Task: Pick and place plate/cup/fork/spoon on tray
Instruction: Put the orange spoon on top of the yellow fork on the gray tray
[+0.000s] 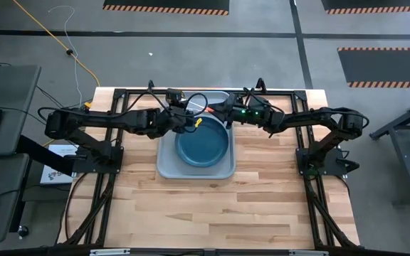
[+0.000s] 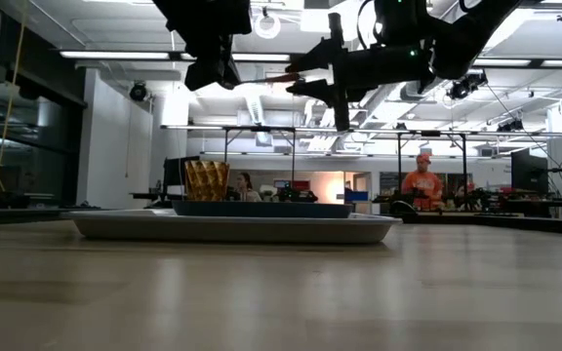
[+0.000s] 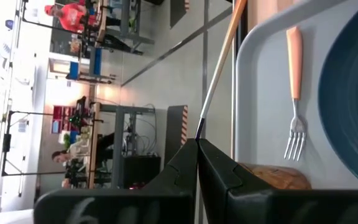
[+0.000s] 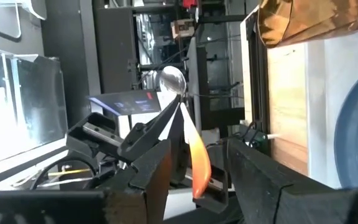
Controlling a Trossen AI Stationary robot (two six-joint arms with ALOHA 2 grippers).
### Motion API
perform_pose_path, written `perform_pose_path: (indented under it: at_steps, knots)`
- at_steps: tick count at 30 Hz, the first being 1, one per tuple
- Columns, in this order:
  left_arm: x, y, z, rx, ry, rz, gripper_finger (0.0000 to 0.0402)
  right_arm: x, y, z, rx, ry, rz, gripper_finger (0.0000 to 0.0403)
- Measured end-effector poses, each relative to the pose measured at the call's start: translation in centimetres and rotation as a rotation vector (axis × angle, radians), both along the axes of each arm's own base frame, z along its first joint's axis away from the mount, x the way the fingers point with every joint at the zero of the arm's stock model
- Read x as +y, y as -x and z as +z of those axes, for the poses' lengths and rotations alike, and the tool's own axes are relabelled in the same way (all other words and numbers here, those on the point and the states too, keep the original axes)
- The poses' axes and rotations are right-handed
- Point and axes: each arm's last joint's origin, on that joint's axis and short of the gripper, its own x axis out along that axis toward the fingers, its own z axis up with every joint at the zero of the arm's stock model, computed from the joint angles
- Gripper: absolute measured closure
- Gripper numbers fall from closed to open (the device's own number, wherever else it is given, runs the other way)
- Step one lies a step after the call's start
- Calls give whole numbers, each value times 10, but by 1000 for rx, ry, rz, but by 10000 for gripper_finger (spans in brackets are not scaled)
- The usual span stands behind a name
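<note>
The light grey-blue tray (image 1: 168,168) lies at the table's middle. On it are the dark blue plate (image 1: 202,142), the amber cup (image 2: 206,180) and the tan-handled fork (image 3: 294,81), which lies flat beside the plate. My left gripper (image 1: 193,119) is shut on the red-handled spoon (image 4: 194,163), high above the tray's far edge. My right gripper (image 4: 197,177) is open. It faces my left gripper, and its fingers stand on either side of the spoon's handle (image 2: 281,76). I cannot tell whether they touch it. My left gripper pinches the spoon's thin metal neck (image 3: 201,123) between its two fingertips (image 4: 161,124), just behind the bowl (image 4: 171,81). The fingers come level from the table's left. The spoon is lifted clear above the tray, and its handle sticks out toward my right gripper.
The cup (image 3: 272,177) stands upright on the tray, left of the plate and under my left gripper. Black arm frames stand at the table's left (image 1: 91,160) and right (image 1: 322,163). Bare wood (image 1: 212,213) lies nearer than the tray. People show in the room beyond (image 2: 423,180).
</note>
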Motion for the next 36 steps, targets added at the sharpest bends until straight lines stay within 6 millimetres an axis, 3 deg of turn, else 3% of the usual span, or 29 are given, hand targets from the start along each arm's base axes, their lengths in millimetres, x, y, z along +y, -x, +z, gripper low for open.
perform_pose_path:
  at_steps: [13, 17, 23, 32, 36]
  knots:
    - [4, 0, 0, -33, 32, 6, 402, 0, 0, 1, -3, 17, 5, 365]
    - [8, 0, 0, -57, 41, 23, 402, 0, 0, 1, -5, 7, 3, 382]
    - [12, -3, -2, -69, 48, 25, 402, 0, 0, 1, -8, 5, 5, 368]
    - [14, -21, -30, 14, 45, 44, 401, 0, 0, 2, -15, 22, 5, 316]
    - [14, -21, -28, -3, 36, 52, 401, 0, 0, 2, -16, 27, 3, 312]
